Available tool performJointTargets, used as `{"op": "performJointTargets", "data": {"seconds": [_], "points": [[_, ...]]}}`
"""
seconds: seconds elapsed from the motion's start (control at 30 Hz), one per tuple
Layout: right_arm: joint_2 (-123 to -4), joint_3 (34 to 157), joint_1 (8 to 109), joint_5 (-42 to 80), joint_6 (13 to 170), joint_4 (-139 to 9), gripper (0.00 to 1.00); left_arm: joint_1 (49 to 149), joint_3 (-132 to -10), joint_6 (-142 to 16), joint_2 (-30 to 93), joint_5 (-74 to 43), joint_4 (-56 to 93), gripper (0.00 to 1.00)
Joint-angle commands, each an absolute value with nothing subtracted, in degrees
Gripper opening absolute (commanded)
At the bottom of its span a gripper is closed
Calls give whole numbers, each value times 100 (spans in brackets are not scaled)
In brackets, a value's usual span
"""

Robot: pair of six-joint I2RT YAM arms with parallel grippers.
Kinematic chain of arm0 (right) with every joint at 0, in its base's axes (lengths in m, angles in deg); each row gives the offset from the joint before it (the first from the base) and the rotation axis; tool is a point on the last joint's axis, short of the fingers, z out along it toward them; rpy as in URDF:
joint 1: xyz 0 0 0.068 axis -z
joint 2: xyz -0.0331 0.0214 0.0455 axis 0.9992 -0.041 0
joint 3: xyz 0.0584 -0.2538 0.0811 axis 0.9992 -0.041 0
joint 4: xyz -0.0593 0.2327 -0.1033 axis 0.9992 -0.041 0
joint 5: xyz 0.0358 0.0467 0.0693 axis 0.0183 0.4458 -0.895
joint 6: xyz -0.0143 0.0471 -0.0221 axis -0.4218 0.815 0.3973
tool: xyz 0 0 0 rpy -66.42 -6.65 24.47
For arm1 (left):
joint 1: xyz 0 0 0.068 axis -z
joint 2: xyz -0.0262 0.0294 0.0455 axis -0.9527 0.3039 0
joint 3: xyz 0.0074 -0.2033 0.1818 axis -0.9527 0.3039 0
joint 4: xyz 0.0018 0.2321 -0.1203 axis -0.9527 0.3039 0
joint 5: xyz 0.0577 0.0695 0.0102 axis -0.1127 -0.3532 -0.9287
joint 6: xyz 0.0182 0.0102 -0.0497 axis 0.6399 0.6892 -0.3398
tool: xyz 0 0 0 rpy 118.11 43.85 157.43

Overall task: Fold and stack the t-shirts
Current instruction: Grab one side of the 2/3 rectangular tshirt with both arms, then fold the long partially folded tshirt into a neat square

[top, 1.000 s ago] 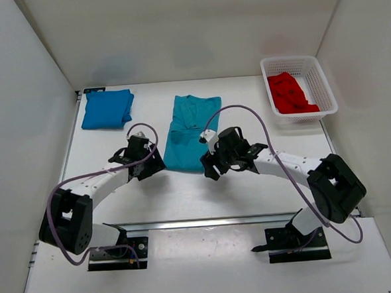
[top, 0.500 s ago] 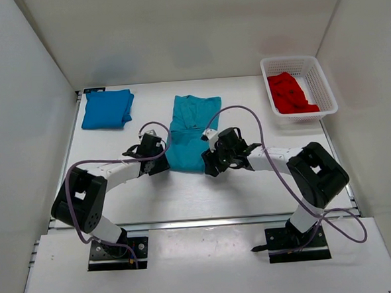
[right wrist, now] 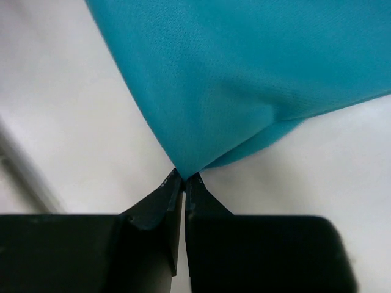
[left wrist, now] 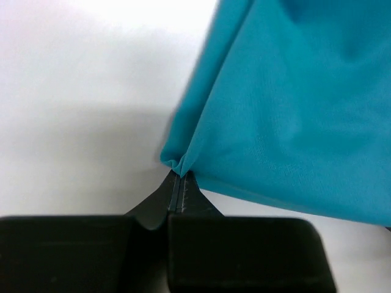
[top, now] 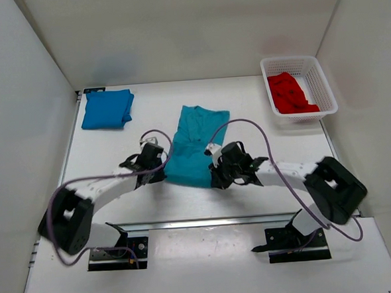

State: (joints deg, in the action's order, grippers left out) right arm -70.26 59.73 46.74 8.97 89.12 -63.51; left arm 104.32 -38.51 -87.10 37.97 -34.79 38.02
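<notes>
A teal t-shirt (top: 196, 143) lies in the middle of the table, folded lengthwise, collar end toward the back. My left gripper (top: 164, 173) is shut on its near left corner (left wrist: 177, 165). On the near right corner (right wrist: 186, 168) my right gripper (top: 214, 180) is pinched shut as well. Both corners are bunched between the black fingertips, and the cloth (left wrist: 293, 97) stretches back from them. A royal blue t-shirt (top: 107, 109) lies folded at the back left. The red t-shirt (top: 288, 93) is crumpled inside the white basket (top: 326, 89).
The white mesh basket stands at the back right, close to the right wall. White walls close the table on three sides. A metal rail (top: 207, 221) runs along the near edge, in front of the two arm bases.
Both grippers closed on the teal shirt's near corners and pulled them toward the near edge. The shirt has shifted nearer and turned slightly, its collar end now further right.
</notes>
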Motion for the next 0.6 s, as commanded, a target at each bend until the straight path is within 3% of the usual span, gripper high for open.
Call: {"op": "performJointTargets", "data": {"seconds": [0.0, 0.13, 0.3, 0.57], "points": [[-5869, 5513, 4266, 904, 9361, -6953, 0, 10543, -3266, -9003, 2306, -3783, 4938, 0], [-4892, 5362, 4019, 754, 9704, -7568, 0, 11176, -3587, -9373, 1519, -3530, 5377, 0], [-4381, 5862, 4465, 605, 9494, -8185, 0, 10757, -4248, -9181, 1281, -3037, 5397, 0], [-4915, 6768, 5600, 446, 8871, -7702, 0, 10544, -6065, -8584, 2807, -3097, 4264, 0]]}}
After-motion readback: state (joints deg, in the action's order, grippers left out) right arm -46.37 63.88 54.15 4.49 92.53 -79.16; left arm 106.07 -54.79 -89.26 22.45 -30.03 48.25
